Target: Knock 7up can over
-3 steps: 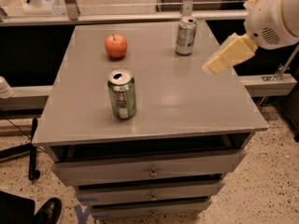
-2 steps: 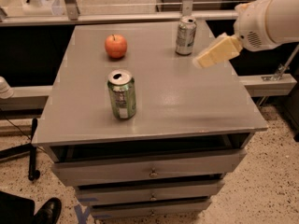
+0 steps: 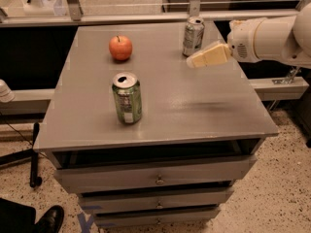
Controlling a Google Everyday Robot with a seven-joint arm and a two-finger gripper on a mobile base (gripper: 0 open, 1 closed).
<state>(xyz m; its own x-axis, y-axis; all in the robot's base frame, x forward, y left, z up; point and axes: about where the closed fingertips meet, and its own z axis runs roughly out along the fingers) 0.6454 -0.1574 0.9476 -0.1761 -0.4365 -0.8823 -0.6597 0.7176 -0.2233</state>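
The 7up can, pale silver with green markings, stands upright at the far right of the grey table top. My gripper reaches in from the right on a white arm. It hovers well above the table just right of and well in front of the can. It does not touch the can.
A darker green can stands upright near the table's front left. A red apple lies at the far left. The table has drawers below. A shoe shows on the floor at the lower left.
My gripper has moved left across the table's right side toward the 7up can. The cans and the apple have not moved.
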